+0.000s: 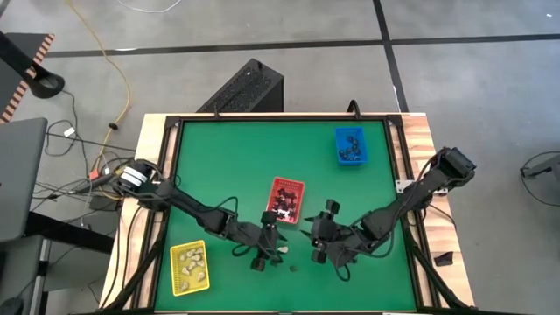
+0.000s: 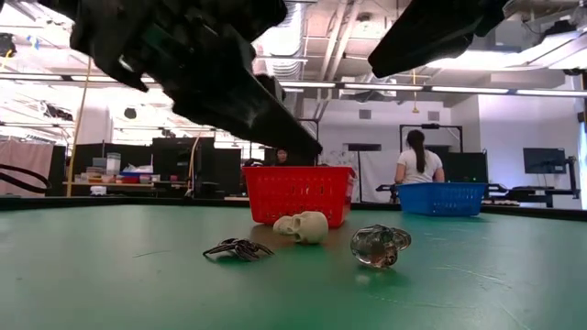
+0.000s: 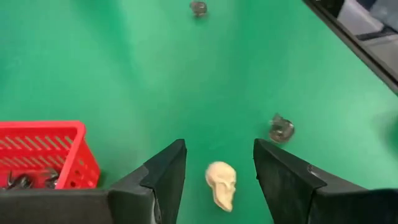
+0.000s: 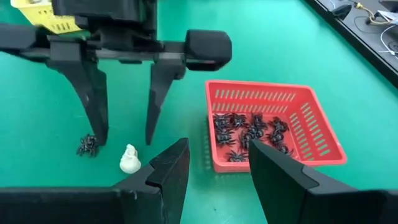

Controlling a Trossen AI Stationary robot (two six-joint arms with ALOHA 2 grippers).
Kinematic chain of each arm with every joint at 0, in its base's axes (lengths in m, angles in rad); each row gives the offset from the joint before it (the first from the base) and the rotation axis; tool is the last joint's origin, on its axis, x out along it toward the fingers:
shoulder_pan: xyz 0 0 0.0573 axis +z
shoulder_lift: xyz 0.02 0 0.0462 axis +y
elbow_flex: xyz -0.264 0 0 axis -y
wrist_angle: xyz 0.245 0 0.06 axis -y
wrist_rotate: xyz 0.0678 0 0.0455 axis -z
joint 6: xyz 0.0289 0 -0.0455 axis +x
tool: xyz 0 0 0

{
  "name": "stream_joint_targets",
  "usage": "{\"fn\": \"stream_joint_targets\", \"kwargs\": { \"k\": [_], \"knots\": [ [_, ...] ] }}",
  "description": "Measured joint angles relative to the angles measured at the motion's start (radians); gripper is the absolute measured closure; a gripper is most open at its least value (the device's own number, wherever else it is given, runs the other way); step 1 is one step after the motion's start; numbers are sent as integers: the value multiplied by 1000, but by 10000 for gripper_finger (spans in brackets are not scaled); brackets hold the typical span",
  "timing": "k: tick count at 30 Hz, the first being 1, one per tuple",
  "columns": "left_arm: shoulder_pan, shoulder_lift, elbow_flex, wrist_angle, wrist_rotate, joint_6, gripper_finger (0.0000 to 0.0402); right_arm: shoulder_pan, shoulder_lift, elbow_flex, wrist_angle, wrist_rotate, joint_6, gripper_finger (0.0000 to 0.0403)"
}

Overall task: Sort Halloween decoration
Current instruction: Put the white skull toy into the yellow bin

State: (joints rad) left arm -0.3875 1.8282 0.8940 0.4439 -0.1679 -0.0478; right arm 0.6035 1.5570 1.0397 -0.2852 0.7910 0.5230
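Observation:
A cream skull (image 3: pixel 222 183) lies on the green mat between the tips of my open left gripper (image 3: pixel 219 148), which hangs above it without touching; the skull also shows in the low view (image 2: pixel 303 226). A black spider (image 2: pixel 238 248) and a clear skull (image 2: pixel 381 245) lie beside it on the mat. The red tray (image 4: pixel 273 99) holds several black spiders. My right gripper (image 4: pixel 217 148) is open and empty, near the red tray, facing my left gripper (image 4: pixel 124 134).
The yellow tray (image 1: pixel 189 266) with cream pieces stands at the near left, the blue tray (image 1: pixel 351 146) at the far right. Another clear piece (image 3: pixel 198 7) lies farther off on the mat. A person (image 2: pixel 417 156) stands in the room behind the table.

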Motion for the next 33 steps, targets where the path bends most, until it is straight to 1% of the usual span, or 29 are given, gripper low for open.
{"fn": "stream_joint_targets", "kwargs": {
  "k": [3,6,10,13,16,23,27,33],
  "knots": [
    [-11,51,0,32,-29,6,223,-4,0,0,1,-1,-8,207],
    [-19,108,-1,86,-28,26,223,-16,0,0,3,-1,-22,207],
    [-24,122,-1,116,-39,61,223,-32,0,0,7,-1,-23,207],
    [-22,122,-1,110,-50,58,223,-43,0,0,10,-3,-18,207],
    [-18,129,-1,105,-37,54,223,-45,0,0,10,-4,-10,207],
    [-18,216,0,208,-20,12,225,-45,0,0,9,-7,-7,207],
    [-18,214,0,208,-19,1,249,-45,0,0,9,-7,-7,207],
    [-18,206,0,197,-32,7,316,-45,0,0,7,-8,-7,207]
  ]
}}
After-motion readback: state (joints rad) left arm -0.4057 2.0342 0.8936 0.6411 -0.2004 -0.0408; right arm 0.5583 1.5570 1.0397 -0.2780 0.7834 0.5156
